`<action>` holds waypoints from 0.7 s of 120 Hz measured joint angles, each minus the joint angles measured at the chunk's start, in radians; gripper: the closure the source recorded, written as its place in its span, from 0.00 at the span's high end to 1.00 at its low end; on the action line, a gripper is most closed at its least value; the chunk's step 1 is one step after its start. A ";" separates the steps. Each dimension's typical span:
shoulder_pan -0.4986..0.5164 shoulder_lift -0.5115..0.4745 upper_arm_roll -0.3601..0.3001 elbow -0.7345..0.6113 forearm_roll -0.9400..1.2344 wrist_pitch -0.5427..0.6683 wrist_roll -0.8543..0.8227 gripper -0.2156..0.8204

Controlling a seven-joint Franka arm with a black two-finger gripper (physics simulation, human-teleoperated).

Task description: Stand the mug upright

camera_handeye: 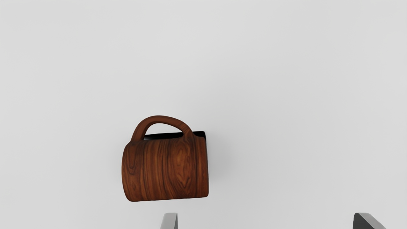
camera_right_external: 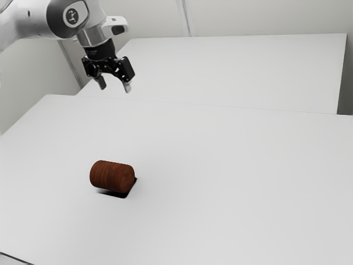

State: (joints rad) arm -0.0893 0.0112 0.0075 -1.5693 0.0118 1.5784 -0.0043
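Note:
The black gripper (camera_right_external: 115,86) hangs high above the table toward the exterior view's upper left, its two fingers spread with nothing between them. A dark reddish-brown wooden mug (camera_right_external: 112,176) lies on its side on the table, well below the hand and apart from it. In the wrist view the mug (camera_handeye: 167,170) shows its curved side wall and its looped handle; its opening cannot be made out. The gripper's tips (camera_handeye: 265,221) stand wide apart there, one of them close to the mug's outline in the picture.
The white tabletop (camera_right_external: 231,182) surrounds the mug on all sides. Behind it in the exterior view is another white surface (camera_right_external: 237,72), with pale walls beyond. A dark shadow lies beside the mug.

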 joint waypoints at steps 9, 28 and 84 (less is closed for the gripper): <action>-0.004 0.001 0.000 0.001 0.002 0.000 0.000 0.79; -0.011 -0.004 -0.001 -0.006 0.000 -0.004 -0.001 0.79; 0.347 -0.107 -0.086 -0.173 -0.062 -0.010 0.054 0.79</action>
State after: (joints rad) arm 0.2573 -0.0959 -0.0788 -1.7427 -0.0507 1.5684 0.0495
